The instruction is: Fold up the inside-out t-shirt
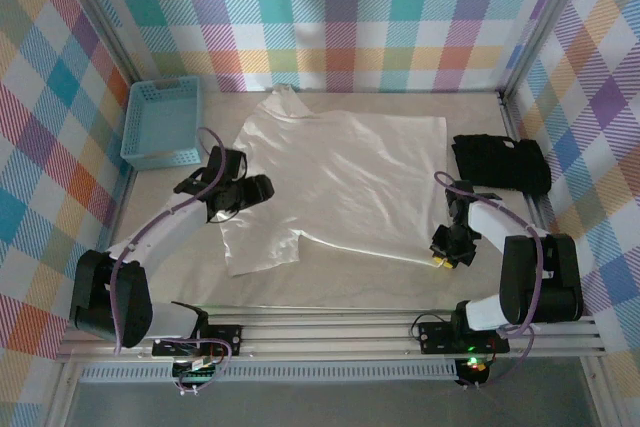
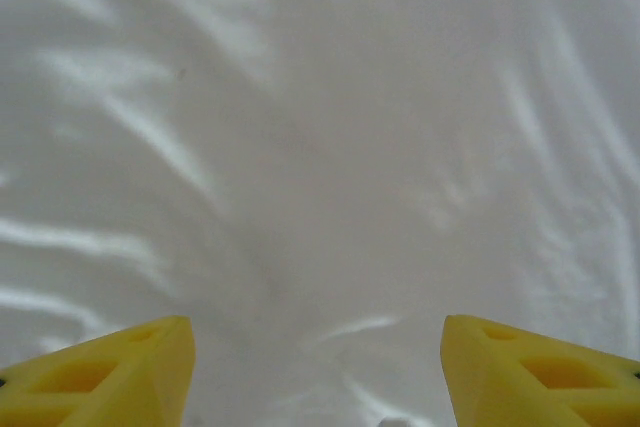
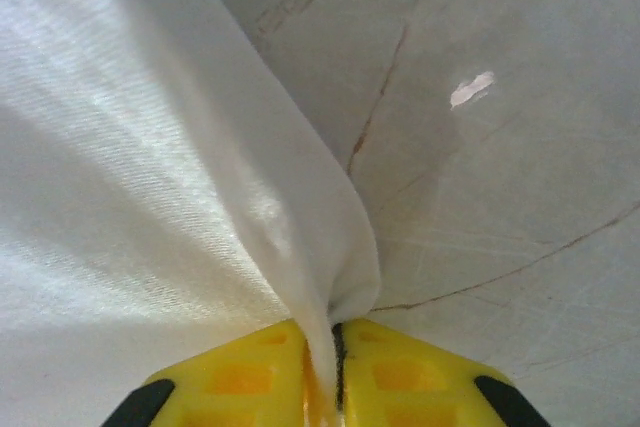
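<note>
The right gripper [image 3: 336, 352] is pinching the edge of the white t-shirt [image 1: 345, 177] near the near right corner of the tabletop [image 1: 350, 285]. The left gripper [image 2: 318, 362] is hovering partly open over the cloth.

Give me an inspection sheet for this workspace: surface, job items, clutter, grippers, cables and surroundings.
Surface: pale table, fine scratches, one white fleck.
Job's things: white t-shirt spread mostly flat, wrinkled.
Clutter: blue basket at far left; black folded garment at right, beside the shirt.
Grippers: left gripper open over the shirt; right gripper shut on the shirt's edge.
Cables: purple cables run along both arms.
Surroundings: plaid walls on three sides.
</note>
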